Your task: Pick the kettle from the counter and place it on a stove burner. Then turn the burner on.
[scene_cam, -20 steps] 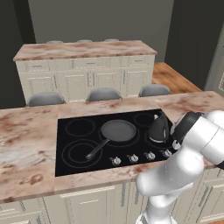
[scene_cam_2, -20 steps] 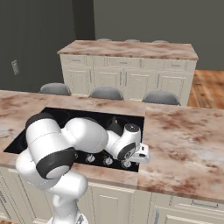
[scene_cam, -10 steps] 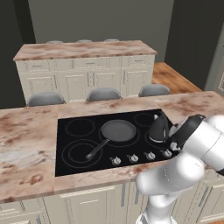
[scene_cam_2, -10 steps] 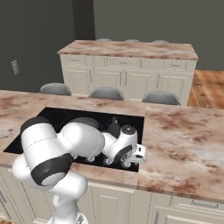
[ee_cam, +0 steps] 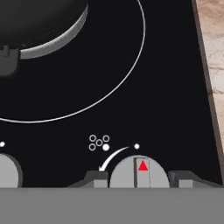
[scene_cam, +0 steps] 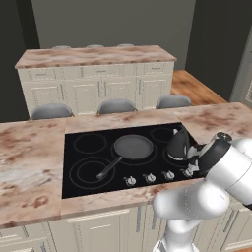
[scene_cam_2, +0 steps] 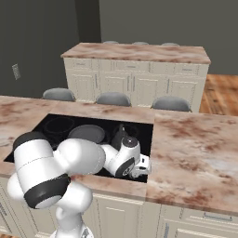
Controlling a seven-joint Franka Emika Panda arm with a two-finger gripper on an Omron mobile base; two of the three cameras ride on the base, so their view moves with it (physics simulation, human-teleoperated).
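Observation:
The dark kettle (scene_cam: 178, 144) stands upright on the right front stove burner (ee_cam: 109, 65) of the black cooktop (scene_cam: 83, 187); its base (ee_cam: 39, 26) shows at the top left of the hand view. The burner's rings are dark. My gripper (ee_cam: 138, 178) is low at the cooktop's front right edge, with one fingertip (ee_cam: 97, 177) on each side of the rightmost grey knob (ee_cam: 138, 171), flush against it. The knob's red mark points up. From the right base view the kettle (scene_cam_2: 119, 135) stands just behind my wrist. The marbled counter (scene_cam: 29, 157) surrounds the cooktop.
A grey long-handled frying pan (scene_cam: 132, 146) lies on the cooktop's middle. More knobs (scene_cam: 149, 177) line the front edge left of my hand. Three grey stools (scene_cam: 116, 105) stand behind the counter, and a second island (scene_cam: 93, 56) lies beyond.
The fingers have closed in from wide apart onto the rightmost knob. My arm has sunk a little lower at the cooktop's front right. The kettle has not moved.

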